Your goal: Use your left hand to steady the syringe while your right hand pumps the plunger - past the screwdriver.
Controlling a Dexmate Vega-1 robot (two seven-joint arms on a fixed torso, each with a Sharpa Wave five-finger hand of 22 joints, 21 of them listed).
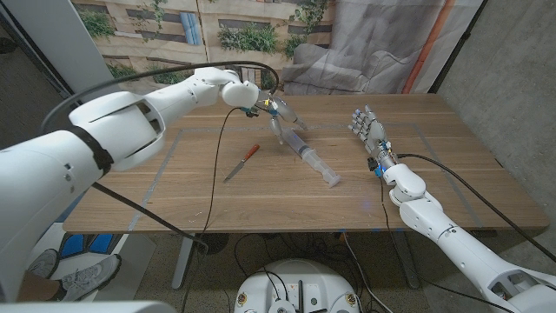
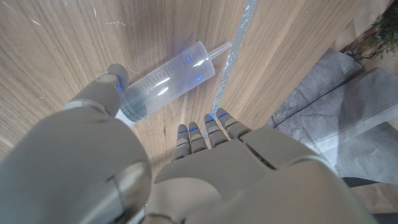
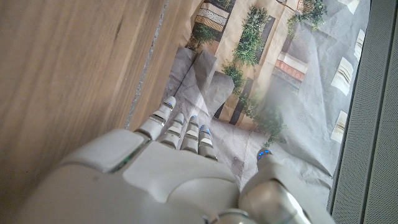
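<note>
Left arm: reaches from the near left across to the far middle of the desk. Left hand (image 1: 276, 110): fingers extended and apart, thumb spread aside, nothing gripped. Right arm: extends from the near right up the right side. Right hand (image 1: 370, 130): upright, fingers straight and together, holding nothing.

Wooden table (image 1: 434, 187), light brown plank grain, long side across the head view. Faint taped rectangle outline on the surface; a strip of that tape (image 2: 230, 56) shows in the left wrist view. Screwdriver (image 1: 241, 163) with red handle lies at about 9 o'clock from table centre, tip toward 7 o'clock. Clear syringe (image 1: 306, 154) lies near centre, barrel toward 11 o'clock, plunger end toward 5 o'clock.
</note>
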